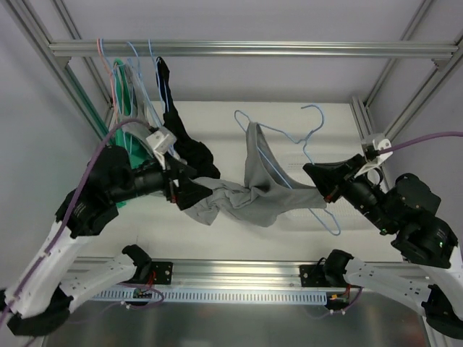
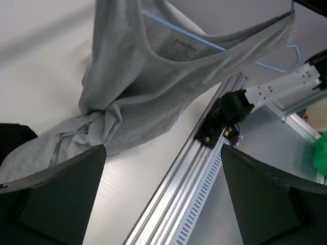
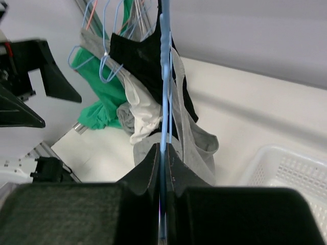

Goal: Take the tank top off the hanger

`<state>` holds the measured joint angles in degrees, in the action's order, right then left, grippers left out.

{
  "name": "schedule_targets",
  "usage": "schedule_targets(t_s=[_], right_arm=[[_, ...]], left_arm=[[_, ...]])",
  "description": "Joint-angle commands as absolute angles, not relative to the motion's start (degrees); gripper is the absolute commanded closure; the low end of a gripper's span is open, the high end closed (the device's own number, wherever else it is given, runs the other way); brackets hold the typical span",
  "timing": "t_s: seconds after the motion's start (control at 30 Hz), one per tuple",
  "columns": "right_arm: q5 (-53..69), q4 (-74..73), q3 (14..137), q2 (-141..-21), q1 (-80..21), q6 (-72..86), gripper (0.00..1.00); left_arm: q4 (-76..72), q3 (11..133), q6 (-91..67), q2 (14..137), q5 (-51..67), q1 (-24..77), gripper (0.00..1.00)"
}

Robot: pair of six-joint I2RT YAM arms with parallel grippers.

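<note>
Tank top (image 1: pixel 262 196) on hanger (image 3: pixel 163 61) (right claw (image 3: pixel 162 155))

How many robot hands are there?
2. The left gripper is by the bunched end of the grey tank top. The right gripper pinches the blue hanger on the right.

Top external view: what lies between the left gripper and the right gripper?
The twisted grey tank top, hung on the blue hanger that the right gripper holds, spans the gap toward the left gripper.

tank top (image 1: pixel 260 199) on hanger (image 3: pixel 163 61) | left hand (image 1: pixel 181 191) left | right hand (image 1: pixel 318 181) right | clothes (image 1: pixel 173 123) behind-left
</note>
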<state>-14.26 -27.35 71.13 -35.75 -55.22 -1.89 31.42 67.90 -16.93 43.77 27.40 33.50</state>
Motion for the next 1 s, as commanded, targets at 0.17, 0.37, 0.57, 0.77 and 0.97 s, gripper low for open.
schedule_targets(t_s=[0.17,0.37,0.57,0.77,0.97], right_arm=[[-7.65,-36.03,75.4,-34.01,-55.2,-0.18,1.0],[-5.19,-37.0,76.82,-32.87,-55.11,-0.7,1.0],[-7.55,-35.42,76.03,-31.46,-55.2,-3.16,1.0],[-5.37,-33.93,75.76,-32.52,-55.2,-4.39,1.0],[-6.23,-32.26,75.15,-32.61,-55.19,-4.74,1.0]], left_arm=[[24.17,83.22,-11.78,61.85,-14.65,58.01,0.01],[22.85,87.45,-9.41,69.68,-18.28,58.01,0.05],[20.66,87.54,-10.19,72.07,-12.93,58.01,0.15],[16.79,84.38,-11.16,72.16,-10.98,58.01,0.32],[14.86,83.32,-11.51,71.72,-9.94,57.92,0.31]])
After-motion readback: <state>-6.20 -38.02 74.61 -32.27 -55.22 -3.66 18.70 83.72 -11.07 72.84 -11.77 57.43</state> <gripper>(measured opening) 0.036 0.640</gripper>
